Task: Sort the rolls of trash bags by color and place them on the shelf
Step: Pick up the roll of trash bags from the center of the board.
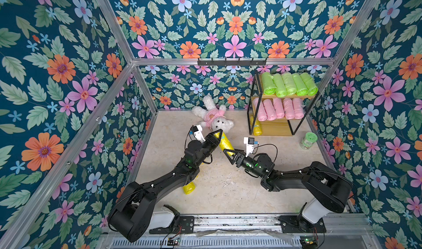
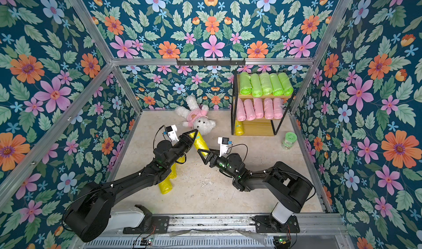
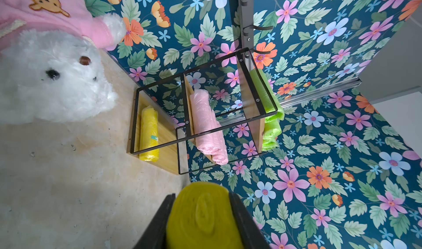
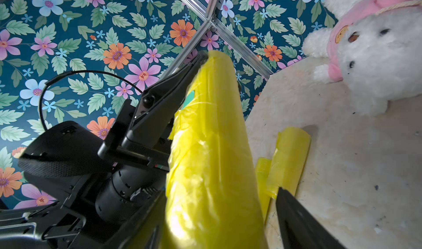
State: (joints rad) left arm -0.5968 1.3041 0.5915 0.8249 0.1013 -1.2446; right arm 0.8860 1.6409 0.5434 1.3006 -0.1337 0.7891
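Green rolls (image 1: 288,84), pink rolls (image 1: 277,108) and one yellow roll (image 1: 257,126) sit on the shelf (image 1: 274,130) — left hand (image 1: 218,133) grips another roll (image 1: 226,145), right hand (image 1: 231,154) open around it; more rolls (image 2: 165,186) on the table (image 1: 228,190).

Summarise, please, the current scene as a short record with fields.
Left gripper: shut on one end of a yellow crinkly plastic roll
Right gripper: open, jaws straddling that roll's other end
Shelf: three-tier wooden rack with black metal frame
Top tier: five lime green plastic rolls
Middle tier: five pale pink plastic rolls
Bottom tier: one yellow shelved roll
Floor: more loose yellow rolls under the left arm
Other items: white plush toy in a pink top; pale green lidded jar
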